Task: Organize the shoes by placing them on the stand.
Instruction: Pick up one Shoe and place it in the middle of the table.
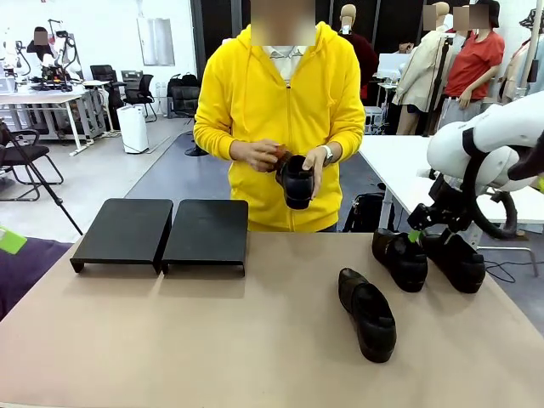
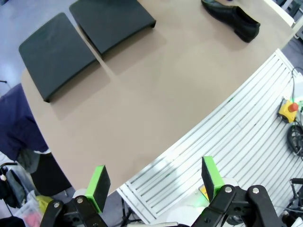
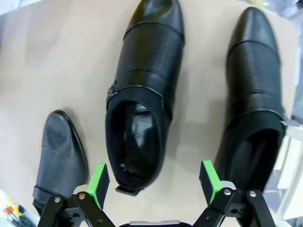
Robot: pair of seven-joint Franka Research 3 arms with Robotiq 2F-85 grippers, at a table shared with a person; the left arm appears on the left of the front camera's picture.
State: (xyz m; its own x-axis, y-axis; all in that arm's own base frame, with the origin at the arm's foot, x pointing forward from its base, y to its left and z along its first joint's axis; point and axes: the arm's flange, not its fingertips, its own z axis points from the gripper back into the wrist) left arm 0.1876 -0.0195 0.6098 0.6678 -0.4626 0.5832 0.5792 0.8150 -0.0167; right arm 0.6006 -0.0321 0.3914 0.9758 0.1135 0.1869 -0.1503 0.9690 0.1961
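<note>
Your left gripper and right gripper gape; three shoes on the table, a fourth shoe in the person's hands, two stand sections.

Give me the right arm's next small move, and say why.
Probably lower the right gripper straight down and close on the heel end of the shoe beneath it. Its jaws stand open, that shoe's heel opening sits right under them, and the stand holds no shoes yet.
</note>
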